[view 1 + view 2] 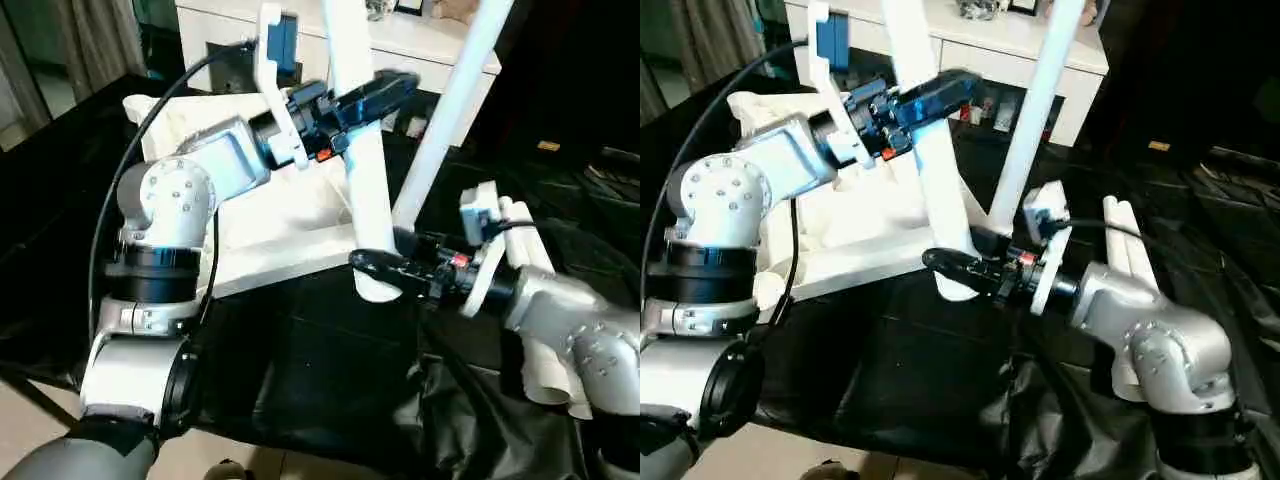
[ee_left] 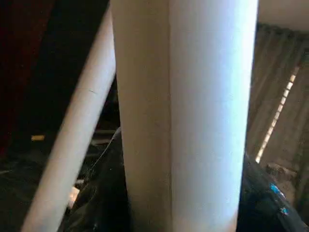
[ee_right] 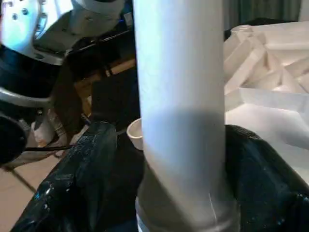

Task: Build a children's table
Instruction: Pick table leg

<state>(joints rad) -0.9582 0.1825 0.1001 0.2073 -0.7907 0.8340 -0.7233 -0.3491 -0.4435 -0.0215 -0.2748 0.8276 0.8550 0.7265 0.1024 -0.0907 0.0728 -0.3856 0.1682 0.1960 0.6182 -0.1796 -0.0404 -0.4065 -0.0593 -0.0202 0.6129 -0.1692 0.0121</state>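
The children's table top point(image 1: 280, 235) lies upside down on the black work table, white ribs point(image 3: 270, 72) facing up. A white leg point(image 1: 362, 170) is held up in the air. My left gripper point(image 1: 365, 100) is shut on this leg high up, and the tube point(image 2: 188, 116) fills the left wrist view. My right gripper point(image 1: 385, 272) is open around the same leg just above its lower end, a black finger point(image 3: 82, 183) on each side of it. A second leg point(image 1: 445, 110) rises behind, leaning right.
Two spare white legs point(image 1: 1130, 240) lie on the black sheet beside my right forearm. A white cabinet point(image 1: 400, 40) stands behind the work table. The sheet is crumpled at the table's near right edge point(image 1: 470, 420).
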